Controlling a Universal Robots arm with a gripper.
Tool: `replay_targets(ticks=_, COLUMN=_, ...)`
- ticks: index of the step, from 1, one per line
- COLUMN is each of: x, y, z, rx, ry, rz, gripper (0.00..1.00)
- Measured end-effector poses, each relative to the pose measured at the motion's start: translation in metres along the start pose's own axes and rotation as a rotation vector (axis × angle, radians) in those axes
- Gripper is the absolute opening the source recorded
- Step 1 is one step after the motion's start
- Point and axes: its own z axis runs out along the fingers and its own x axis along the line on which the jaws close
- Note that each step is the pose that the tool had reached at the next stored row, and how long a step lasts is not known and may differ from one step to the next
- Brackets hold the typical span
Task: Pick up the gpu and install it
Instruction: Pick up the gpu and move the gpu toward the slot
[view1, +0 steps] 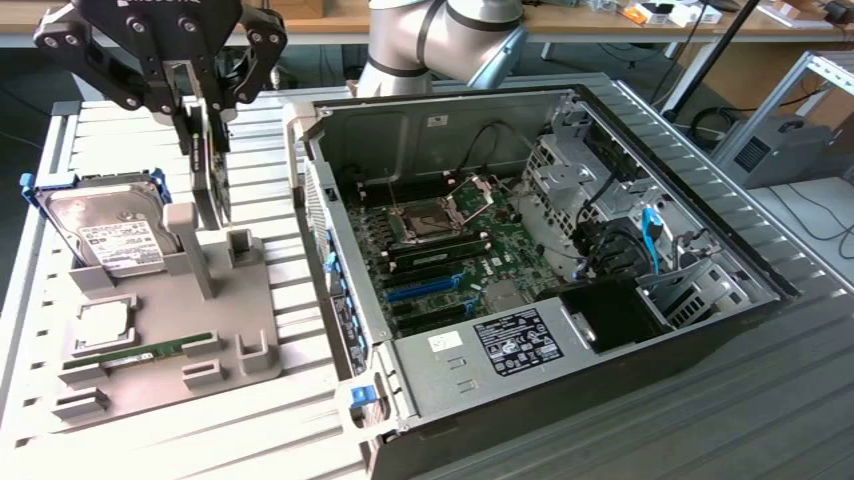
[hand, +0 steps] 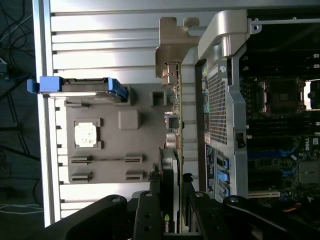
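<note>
Gpu (view1: 211, 175) upright between jaws (seemingly gripped)

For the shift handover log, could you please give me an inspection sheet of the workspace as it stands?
Surface: ribbed metal table carrying a grey holder tray and an open computer case.
Job's things: gpu upright on edge over the tray, beside the case; whether it is clear of its slot cannot be told.
Clutter: hard drive in a blue frame, processor chip and green RAM stick, all on the tray.
Grippers: pincer closed on the gpu's upper edge.
Cables: blue cable and black leads inside the case.
Surroundings: robot arm behind the case; workbench at the back.
</note>
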Motion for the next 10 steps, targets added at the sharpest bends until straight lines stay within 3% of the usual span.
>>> replay_targets(ticks=5, x=-0.002, y=0.0002, z=-0.0024, rx=0.0000, ry=0.0000, rz=0.000, gripper=0.27)
replay_targets(ticks=10, x=-0.012, y=0.0006, z=-0.0025, rx=0.0000, ry=0.0000, rz=0.000, gripper=0.27)
